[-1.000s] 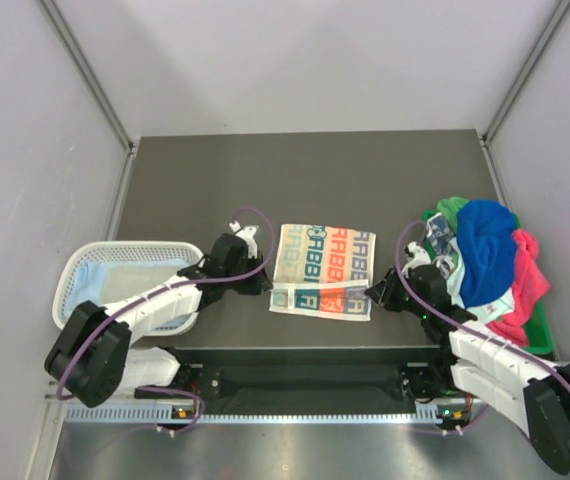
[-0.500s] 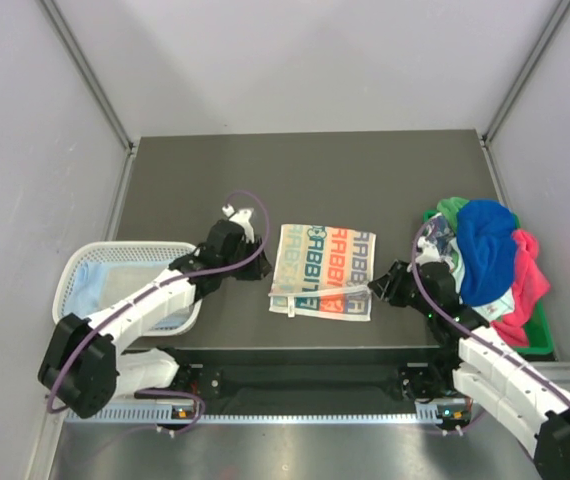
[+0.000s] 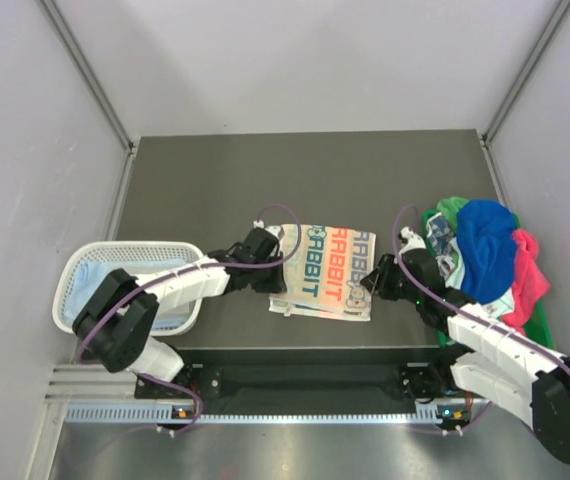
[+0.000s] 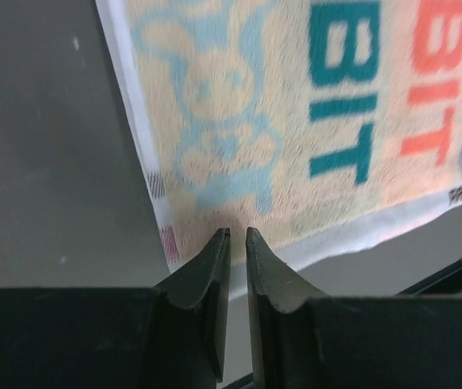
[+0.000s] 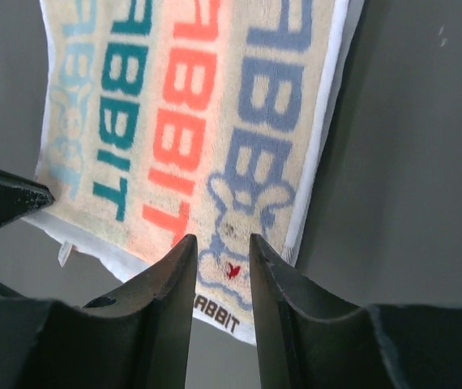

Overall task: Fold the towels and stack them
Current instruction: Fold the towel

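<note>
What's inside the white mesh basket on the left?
A pale blue terry towel lies in the white plastic mesh basket, with a whitish-grey towel on it. The left arm crosses over the basket, hiding the rest.

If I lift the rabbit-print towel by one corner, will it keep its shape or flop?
Likely floppy: the towel lies limp and flat on the table, so a lifted corner would probably drape and any fold fall open. It looks thin, so probably light. Its fuzzy pile should grip rather than slip.
</note>
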`<state>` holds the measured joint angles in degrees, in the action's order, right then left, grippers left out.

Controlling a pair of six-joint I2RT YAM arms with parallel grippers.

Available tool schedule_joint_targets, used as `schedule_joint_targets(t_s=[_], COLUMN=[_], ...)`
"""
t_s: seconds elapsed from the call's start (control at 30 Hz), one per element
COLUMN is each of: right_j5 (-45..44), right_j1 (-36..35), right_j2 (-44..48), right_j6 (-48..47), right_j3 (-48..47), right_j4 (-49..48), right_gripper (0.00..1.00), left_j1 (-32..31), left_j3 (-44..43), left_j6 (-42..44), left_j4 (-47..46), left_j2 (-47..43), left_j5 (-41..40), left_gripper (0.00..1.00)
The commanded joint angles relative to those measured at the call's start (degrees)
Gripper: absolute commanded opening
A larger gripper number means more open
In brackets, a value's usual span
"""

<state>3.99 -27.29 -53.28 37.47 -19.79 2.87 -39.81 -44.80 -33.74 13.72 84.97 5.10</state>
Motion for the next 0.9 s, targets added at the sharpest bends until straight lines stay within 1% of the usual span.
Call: schedule_joint_targets(t_s=[0.0,0.1,0.23,0.37,0.47,0.53,0.7,0.87], right_j5=[-0.1,-0.5,0.1,0.7,-0.3,-1.2,-0.6,-3.7], right_j1=[-2.6,-4.0,-4.4,-4.4,-4.6,-4.7,-4.7,-4.9], right_j2=[2.1,1.6,0.3,-0.2,0.6,0.9,-2.6,-1.8], right_j6=[3.3,4.9,6.7,7.1,6.8,6.6,6.0,5.3], right_j3=[3.3,4.8,6.8,6.3,6.4,6.5,5.7,4.3], right_j4=[-1.1,-1.2,-2.3,-1.3,0.9,1.6,2.7,7.1], right_gripper=[0.33,0.33,0.33,0.33,0.36,0.37,0.37,0.38], left_j1=[-1.7,-2.0,-2.9,-4.3,-4.7,-4.7,-4.7,-5.0], left_j3=[3.8,5.9,7.3,7.6,7.8,7.9,9.5,11.2], left_j6=[-3.0,-3.4,-3.6,-4.7,-5.0,-5.4,-9.8,-12.8], left_j4=[-0.4,-0.4,-0.9,-0.9,-0.7,0.6,1.8,2.8], left_j2=[-3.8,-4.8,-2.6,-1.2,-1.4,-1.4,-2.8,-5.6], left_j5=[-0.4,-0.9,-0.4,-0.4,-0.5,-1.6,-3.5,-4.7], left_gripper=[0.18,0.18,0.17,0.15,0.15,0.15,0.14,0.12])
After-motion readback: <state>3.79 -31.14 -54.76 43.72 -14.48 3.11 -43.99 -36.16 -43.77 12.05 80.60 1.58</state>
